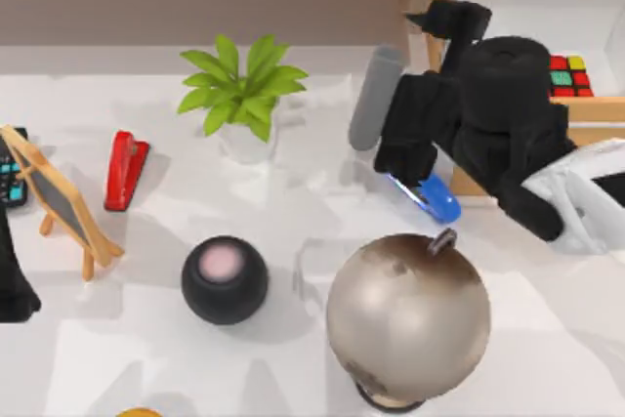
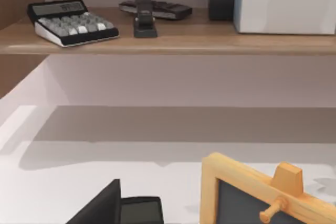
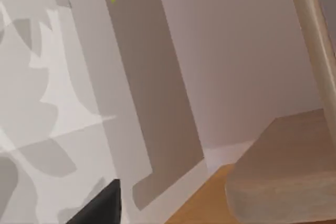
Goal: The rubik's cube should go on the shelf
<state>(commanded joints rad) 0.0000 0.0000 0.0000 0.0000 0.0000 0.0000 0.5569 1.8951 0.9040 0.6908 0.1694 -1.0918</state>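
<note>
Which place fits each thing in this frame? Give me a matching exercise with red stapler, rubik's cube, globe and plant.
Things:
1. red stapler
2. rubik's cube
3. globe
4. plant

Places in the top view:
A. front, right of the black ball
B. far right, behind the right arm
C. left, beside the easel board
D. back middle of the table

Pairs: 1-C, 2-B, 3-A, 4-D

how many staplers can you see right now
3. A red stapler on the table's left, by the plant; a blue stapler partly under the right arm; a black stapler on the shelf beside the calculator. More may be hidden.
</note>
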